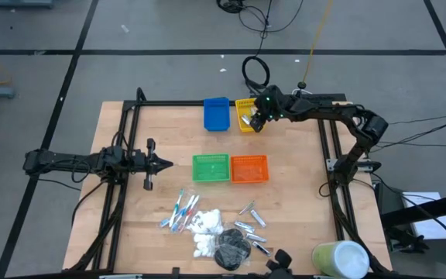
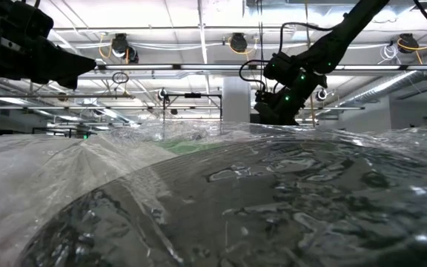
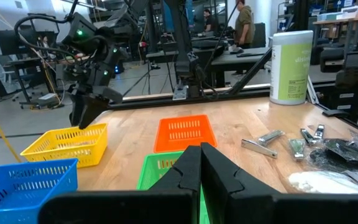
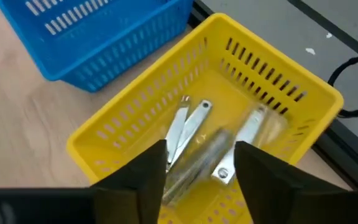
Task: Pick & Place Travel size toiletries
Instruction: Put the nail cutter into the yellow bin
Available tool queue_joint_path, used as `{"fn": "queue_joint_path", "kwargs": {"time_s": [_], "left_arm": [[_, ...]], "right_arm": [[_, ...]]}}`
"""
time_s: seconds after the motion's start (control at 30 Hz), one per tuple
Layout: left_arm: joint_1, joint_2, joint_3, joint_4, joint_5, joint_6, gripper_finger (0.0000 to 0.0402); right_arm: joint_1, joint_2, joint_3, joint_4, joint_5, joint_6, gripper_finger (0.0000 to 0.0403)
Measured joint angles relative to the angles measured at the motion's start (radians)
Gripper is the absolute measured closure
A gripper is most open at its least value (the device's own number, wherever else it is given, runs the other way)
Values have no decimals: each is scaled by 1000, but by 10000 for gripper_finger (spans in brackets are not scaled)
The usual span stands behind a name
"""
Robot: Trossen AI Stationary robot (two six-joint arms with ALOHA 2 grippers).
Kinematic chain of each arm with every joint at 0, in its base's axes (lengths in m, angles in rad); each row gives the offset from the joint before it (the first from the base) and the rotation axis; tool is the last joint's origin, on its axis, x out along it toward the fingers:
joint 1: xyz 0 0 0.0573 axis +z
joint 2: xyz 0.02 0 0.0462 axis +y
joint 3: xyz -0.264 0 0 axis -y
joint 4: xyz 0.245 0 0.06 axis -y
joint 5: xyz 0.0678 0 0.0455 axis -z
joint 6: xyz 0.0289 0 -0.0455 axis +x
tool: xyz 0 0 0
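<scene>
My right gripper [image 4: 201, 147] hangs open over the yellow bin [image 4: 278, 81] at the table's far side, slanting down into it [image 1: 255, 122]. Three silvery nail clippers [image 4: 190, 123] lie on the bin's floor, and a blurred silvery one [image 4: 205, 154] shows between my fingers. More toiletries lie near the front edge: silvery clippers [image 1: 250, 226], thin toothbrush sticks [image 1: 180, 211], white pads [image 1: 206, 225] and black discs [image 1: 231, 252]. My left gripper [image 1: 165, 163] waits shut and level over the table's left side, holding nothing. My right gripper's fingers [image 4: 151, 171] stand on either side of the blurred silvery clipper [image 4: 205, 154] above the yellow bin's floor. I cannot tell whether they touch it.
A blue bin [image 1: 216, 114] stands beside the yellow one; green [image 1: 210, 168] and orange [image 1: 249, 168] bins sit mid-table. A pale green-white cylinder [image 1: 339, 260] stands at the near right corner. Crinkled clear plastic [image 2: 213, 193] fills most of the low view.
</scene>
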State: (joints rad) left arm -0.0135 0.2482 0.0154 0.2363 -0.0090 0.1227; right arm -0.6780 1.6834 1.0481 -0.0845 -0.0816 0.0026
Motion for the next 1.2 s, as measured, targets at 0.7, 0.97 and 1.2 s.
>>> {"fn": "queue_joint_path", "kwargs": {"time_s": [0.7, 0.97, 1.2], "left_arm": [[0, 0, 0, 0, 0, 0, 396], [0, 0, 0, 0, 0, 0, 396], [0, 0, 0, 0, 0, 0, 396]], "right_arm": [[720, -302, 0, -248, 33, -9, 199], [1035, -171, -1, -267, 219, 153, 199], [1145, -23, -2, -271, 325, 413, 200]]}}
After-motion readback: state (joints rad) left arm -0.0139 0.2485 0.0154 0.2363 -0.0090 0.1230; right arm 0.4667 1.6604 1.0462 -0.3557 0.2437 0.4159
